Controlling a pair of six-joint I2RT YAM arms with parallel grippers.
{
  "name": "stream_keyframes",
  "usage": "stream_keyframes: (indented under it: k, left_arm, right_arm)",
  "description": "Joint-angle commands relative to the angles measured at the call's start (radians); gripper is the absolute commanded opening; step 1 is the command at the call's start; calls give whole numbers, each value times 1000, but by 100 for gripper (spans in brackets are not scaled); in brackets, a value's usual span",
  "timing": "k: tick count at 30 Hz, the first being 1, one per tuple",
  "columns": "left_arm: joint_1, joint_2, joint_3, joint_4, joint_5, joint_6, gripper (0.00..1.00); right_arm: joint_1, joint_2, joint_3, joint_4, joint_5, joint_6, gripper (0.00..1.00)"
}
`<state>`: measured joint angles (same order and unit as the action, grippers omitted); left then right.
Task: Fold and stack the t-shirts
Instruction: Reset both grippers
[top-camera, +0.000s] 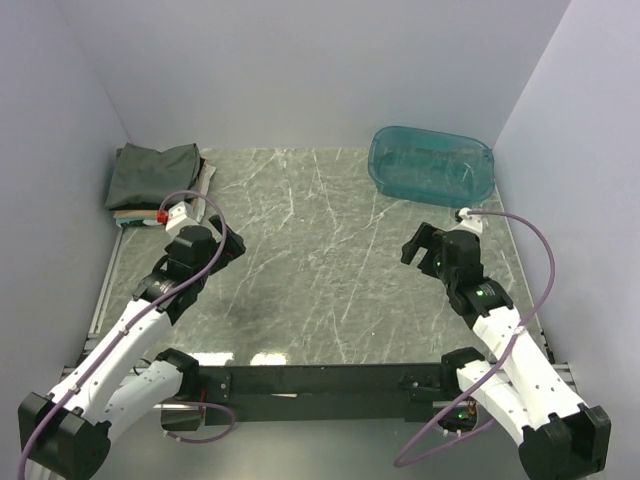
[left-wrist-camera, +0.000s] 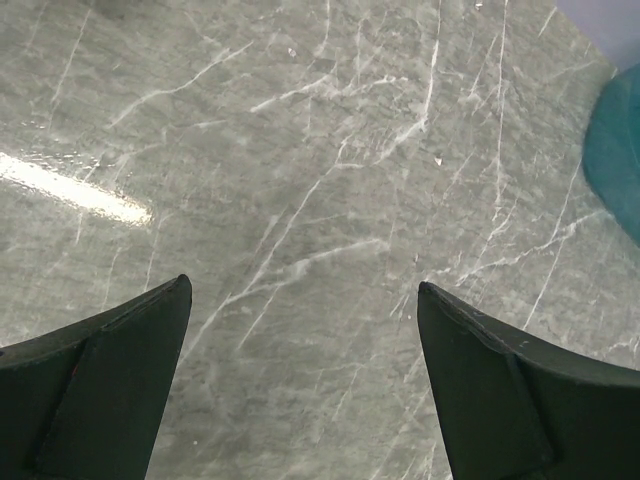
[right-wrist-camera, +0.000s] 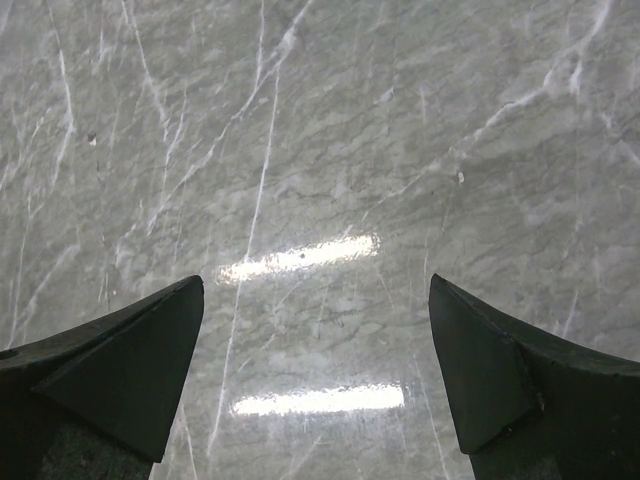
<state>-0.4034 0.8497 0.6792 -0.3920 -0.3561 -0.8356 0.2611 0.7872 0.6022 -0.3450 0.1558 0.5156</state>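
Shirts (top-camera: 152, 175) lie folded in a stack at the far left corner of the desk (top-camera: 330, 260), close against the left wall. A dark grey one is on top, and paler edges show beneath it along the near side. A teal tub (top-camera: 430, 162) sits at the far right, well apart from the stack.

Left hand (top-camera: 228, 246) hovers over bare marble just on the near side of the stack, not touching it. In its wrist view the hand (left-wrist-camera: 303, 283) is released, with its dark fingers (left-wrist-camera: 120, 380) spread wide, nothing between them, and a sliver of the tub (left-wrist-camera: 618, 150) at the right edge.

Right hand (top-camera: 416, 245) hangs on the near side of the tub, pointing toward the middle of the desk. Its own view shows the hand (right-wrist-camera: 316, 279) released too, fingers (right-wrist-camera: 510, 370) apart over veined stone with light glare between them.
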Motion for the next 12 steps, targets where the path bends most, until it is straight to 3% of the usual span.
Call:
stream_keyframes:
  k: [1,12]
  left_arm:
    - [-5,-18,42,10,-27,-13,100]
    - [-5,-47,42,13,-53,-11,100]
  right_arm:
    - [-3,-26,-27,64,-22,-11,99]
    - [-3,-82,-53,113,-1,-14,100]
